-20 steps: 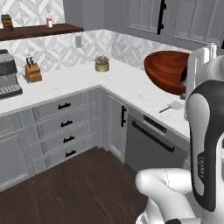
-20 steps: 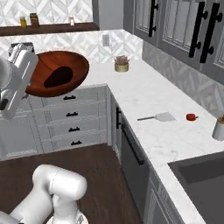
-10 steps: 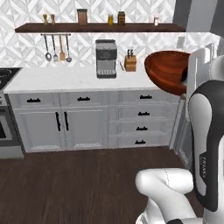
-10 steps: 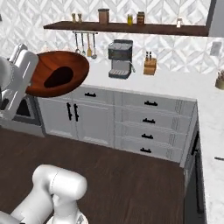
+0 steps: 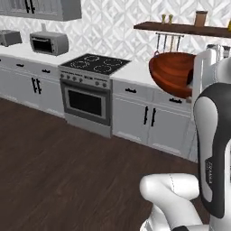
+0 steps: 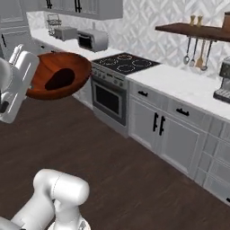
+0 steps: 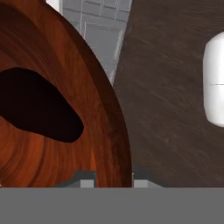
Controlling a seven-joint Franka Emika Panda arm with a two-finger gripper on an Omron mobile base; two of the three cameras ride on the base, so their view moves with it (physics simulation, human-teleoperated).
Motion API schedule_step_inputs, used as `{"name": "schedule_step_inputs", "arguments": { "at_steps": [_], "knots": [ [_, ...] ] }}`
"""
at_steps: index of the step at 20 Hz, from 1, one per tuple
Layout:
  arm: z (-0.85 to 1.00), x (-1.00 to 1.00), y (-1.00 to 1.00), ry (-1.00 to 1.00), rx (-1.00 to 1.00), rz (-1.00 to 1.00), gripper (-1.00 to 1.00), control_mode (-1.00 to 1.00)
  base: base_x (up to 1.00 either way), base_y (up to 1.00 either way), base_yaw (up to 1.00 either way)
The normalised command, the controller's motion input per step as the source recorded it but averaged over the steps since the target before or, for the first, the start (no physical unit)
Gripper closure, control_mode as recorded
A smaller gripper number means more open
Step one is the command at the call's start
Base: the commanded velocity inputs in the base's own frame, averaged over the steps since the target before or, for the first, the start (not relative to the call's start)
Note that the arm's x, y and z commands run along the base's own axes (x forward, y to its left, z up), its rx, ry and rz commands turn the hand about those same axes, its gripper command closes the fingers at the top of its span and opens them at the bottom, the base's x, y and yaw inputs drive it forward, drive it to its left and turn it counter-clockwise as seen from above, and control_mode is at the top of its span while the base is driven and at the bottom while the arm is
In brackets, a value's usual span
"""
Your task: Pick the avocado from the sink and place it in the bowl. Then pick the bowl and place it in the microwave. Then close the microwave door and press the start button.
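Observation:
My gripper (image 7: 113, 183) is shut on the rim of the wide reddish-brown wooden bowl (image 7: 103, 105), one fingertip on each side of the rim. It holds the bowl (image 6: 58, 81) tilted in the air above the dark wood floor. The nearly black avocado (image 7: 39, 109) lies inside it and shows as a dark oval (image 6: 59, 79) in the right base view. In the left base view the bowl (image 5: 173, 72) hangs in front of the counter, next to my white forearm. The sink and the microwave are out of view.
A stove with an oven (image 5: 88, 94) stands in a run of grey cabinets (image 6: 157, 126) under a white counter. A small grey countertop oven (image 5: 48, 43) and a toaster (image 5: 10, 37) sit far left. A wooden shelf (image 5: 185, 28) with hanging utensils is above. The wood floor (image 5: 67, 162) is open.
The whole scene has swung sideways: the camera moved from the counter corner, past the coffee machine, to the stove. The bowl with the avocado stays in my grip, in the same place.

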Motion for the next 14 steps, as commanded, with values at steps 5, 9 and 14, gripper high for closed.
{"name": "schedule_step_inputs", "arguments": {
  "at_steps": [5, 9, 14],
  "knots": [
    [0.0, 0.0, 0.0, 0.0, 0.0, 0.0, 1.0, 1.0, 0.22, 0.11, 0.77],
    [0.0, 0.0, 0.0, 0.0, 0.0, 0.0, 1.0, 1.0, 0.61, -0.1, 0.59],
    [0.0, 0.0, 0.0, 0.0, 0.0, 0.0, 1.0, 1.0, 0.89, -0.53, 0.58]
  ]
}}
